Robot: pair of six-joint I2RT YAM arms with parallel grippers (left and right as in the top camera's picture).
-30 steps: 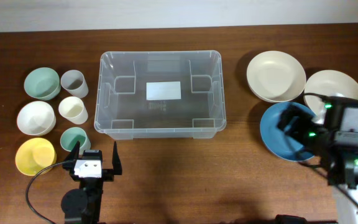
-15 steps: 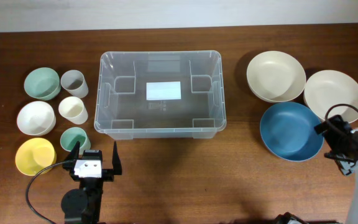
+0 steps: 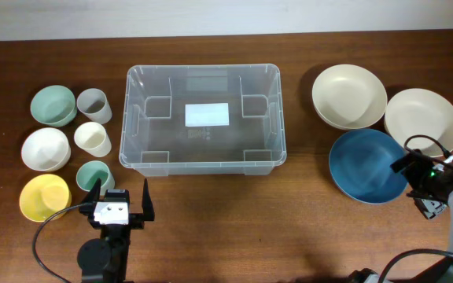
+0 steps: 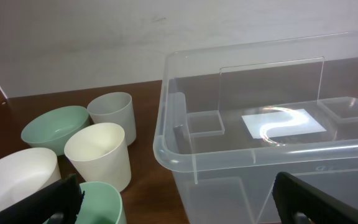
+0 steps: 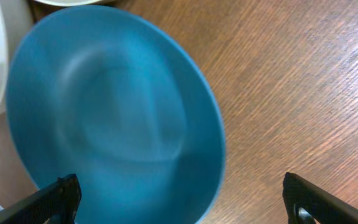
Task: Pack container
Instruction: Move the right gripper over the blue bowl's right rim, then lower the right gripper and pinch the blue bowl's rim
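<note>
Container (image 3: 203,118): clear rectangular plastic bin, rounded corners, white base label.

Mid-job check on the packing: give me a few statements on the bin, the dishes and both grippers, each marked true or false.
1. The container holds nothing yet. True.
2. The blue bowl lies inside the container. False: it sits on the table, to the right of the container.
3. The left gripper is shut on a cup. False: it is open and empty, close to the green cup.
4. The right gripper is open and holds nothing, at the blue bowl's edge. True.
5. Three cups stand left of the container: the grey cup, the cream cup and the green cup. True.
</note>
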